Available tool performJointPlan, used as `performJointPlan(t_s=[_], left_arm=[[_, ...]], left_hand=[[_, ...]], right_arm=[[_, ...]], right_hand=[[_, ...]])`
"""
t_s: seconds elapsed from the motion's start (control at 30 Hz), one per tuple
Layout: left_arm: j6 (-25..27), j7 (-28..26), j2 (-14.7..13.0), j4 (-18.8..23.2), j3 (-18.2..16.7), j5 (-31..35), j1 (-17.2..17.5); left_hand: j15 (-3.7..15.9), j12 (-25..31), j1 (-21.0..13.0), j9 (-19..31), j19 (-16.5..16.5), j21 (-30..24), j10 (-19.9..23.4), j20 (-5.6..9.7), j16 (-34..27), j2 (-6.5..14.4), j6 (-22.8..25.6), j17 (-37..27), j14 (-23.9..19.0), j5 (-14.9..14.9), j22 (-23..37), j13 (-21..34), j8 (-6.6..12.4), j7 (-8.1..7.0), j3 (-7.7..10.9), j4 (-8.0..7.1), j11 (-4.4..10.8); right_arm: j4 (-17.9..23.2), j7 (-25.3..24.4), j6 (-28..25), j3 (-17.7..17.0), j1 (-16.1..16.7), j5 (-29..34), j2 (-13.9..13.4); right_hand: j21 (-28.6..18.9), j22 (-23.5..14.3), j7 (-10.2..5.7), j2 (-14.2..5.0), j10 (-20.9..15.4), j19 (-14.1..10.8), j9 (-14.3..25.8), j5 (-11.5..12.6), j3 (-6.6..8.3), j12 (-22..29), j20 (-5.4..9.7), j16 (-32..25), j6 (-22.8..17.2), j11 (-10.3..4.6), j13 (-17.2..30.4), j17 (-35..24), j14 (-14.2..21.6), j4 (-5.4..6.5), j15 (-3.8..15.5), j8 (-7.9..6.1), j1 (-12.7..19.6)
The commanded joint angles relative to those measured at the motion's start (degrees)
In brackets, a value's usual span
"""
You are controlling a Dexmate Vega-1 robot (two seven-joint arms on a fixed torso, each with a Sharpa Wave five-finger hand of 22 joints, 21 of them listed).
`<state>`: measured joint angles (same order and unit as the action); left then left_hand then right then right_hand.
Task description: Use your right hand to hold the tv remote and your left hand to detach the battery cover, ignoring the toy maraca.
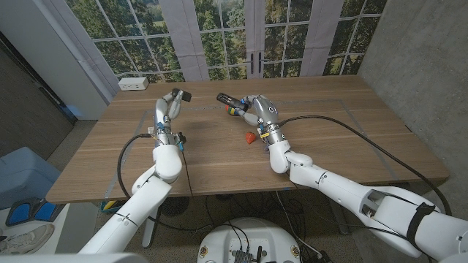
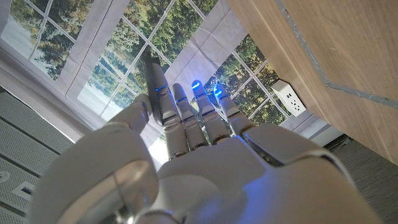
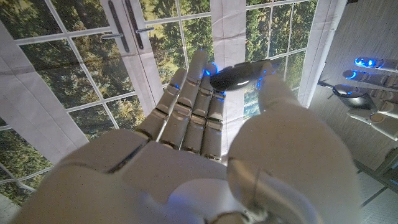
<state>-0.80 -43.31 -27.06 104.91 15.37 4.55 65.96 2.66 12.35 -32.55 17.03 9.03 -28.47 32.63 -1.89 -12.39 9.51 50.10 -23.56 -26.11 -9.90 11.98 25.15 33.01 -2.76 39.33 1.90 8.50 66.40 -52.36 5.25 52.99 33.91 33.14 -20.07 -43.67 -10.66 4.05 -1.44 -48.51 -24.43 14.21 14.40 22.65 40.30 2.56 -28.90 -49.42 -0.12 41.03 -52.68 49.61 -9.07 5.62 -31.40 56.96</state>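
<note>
both hands are lifted: right hand [image 1: 262,111] grips the tv remote [image 1: 228,101], left hand [image 1: 170,107], at nine o'clock, pinches the detached battery cover [image 1: 183,96], toy maraca [image 1: 250,138] ignored; task looks done.

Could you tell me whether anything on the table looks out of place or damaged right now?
Nothing looks damaged or spilled. The right hand holds the tv remote off the table; the left hand pinches a thin dark piece, probably the battery cover. The toy maraca lies untouched by the right wrist.
</note>
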Motion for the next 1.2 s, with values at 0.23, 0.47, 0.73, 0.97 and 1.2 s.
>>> performJointPlan(t_s=[0.23, 0.47, 0.73, 0.97, 1.2], left_arm=[[18.63, -0.85, -2.39, 8.12, 2.63, 3.50, 0.21], [29.09, 2.74, -5.39, 12.94, 4.07, 4.24, -0.42], [38.48, 5.07, -8.11, 16.46, 6.18, 5.37, -1.64], [43.67, 6.72, -9.78, 18.43, 7.23, 5.07, -2.49], [47.60, 8.13, -11.67, 19.53, 9.04, 5.31, -3.91]], left_hand=[[6.87, -0.89, 0.66, 0.88, -2.21, 0.86, -2.05, -0.98, 1.55, 0.28, 2.04, 1.23, 3.85, 0.23, -0.30, -1.08, 0.26, -0.68, -0.66, 1.91, 0.09], [3.54, -3.26, 1.28, 1.68, -6.06, 2.72, -16.98, -2.73, 2.37, 0.90, 2.45, 3.94, 11.65, 0.24, -0.89, -4.53, -0.28, -1.34, -2.27, 3.97, -1.95], [1.16, -2.25, 2.10, 1.17, -10.04, 4.72, -21.16, -4.12, 2.45, 0.99, 2.55, 5.97, 16.58, 0.18, -1.12, -7.32, -1.25, -2.38, -3.50, 4.36, -1.71], [0.23, -1.65, 2.09, 0.77, -11.80, 5.72, -20.55, -5.21, 2.42, 1.00, 3.10, 7.12, 18.49, 0.14, -1.24, -8.63, -1.57, -2.37, -3.88, 4.81, -1.31], [0.11, -1.27, 2.18, 0.46, -12.23, 6.18, -19.94, -5.64, 1.92, 1.02, 3.33, 8.03, 18.61, 0.13, -1.32, -9.64, -1.91, -2.44, -4.20, 5.03, -0.88]], right_arm=[[7.85, 5.64, -6.60, -4.94, 4.16, -5.23, -1.67], [9.04, 6.48, -8.66, -6.73, 5.41, -7.62, -1.46], [9.41, 6.53, -11.81, -7.88, 6.13, -9.04, -1.01], [10.02, 6.33, -14.15, -8.49, 6.62, -9.93, -1.06], [9.94, 5.49, -16.73, -9.01, 6.70, -10.62, -0.71]], right_hand=[[-0.43, -0.13, -8.63, -4.00, -12.22, 0.63, 0.34, 0.27, 0.55, -0.32, 1.40, 0.67, -8.72, -11.23, 0.10, -0.43, -1.17, 0.16, 7.23, -0.62, 4.31], [-0.51, -0.11, -8.58, -4.05, -12.17, 0.88, 0.36, 0.26, 0.54, -0.37, 1.24, 0.95, -8.67, -11.16, 0.25, -0.68, -1.29, 0.15, 7.24, -0.66, 4.34], [-0.62, -0.10, -8.47, -4.09, -12.16, 1.04, 0.49, 0.24, 0.49, -0.53, 1.07, 1.17, -8.52, -11.12, 0.21, -0.96, -1.31, 0.16, 7.20, -0.74, 4.31], [-0.72, -0.09, -8.39, -4.14, -12.10, 1.17, 0.44, 0.20, 0.46, -0.61, 0.97, 1.40, -8.53, -11.09, 0.27, -1.19, -1.40, 0.19, 7.16, -0.76, 4.28], [-0.80, -0.08, -8.37, -4.15, -12.13, 1.29, 0.40, 0.16, 0.40, -0.68, 0.85, 1.50, -8.51, -11.03, 0.28, -1.43, -1.36, 0.18, 7.16, -0.75, 4.27]])
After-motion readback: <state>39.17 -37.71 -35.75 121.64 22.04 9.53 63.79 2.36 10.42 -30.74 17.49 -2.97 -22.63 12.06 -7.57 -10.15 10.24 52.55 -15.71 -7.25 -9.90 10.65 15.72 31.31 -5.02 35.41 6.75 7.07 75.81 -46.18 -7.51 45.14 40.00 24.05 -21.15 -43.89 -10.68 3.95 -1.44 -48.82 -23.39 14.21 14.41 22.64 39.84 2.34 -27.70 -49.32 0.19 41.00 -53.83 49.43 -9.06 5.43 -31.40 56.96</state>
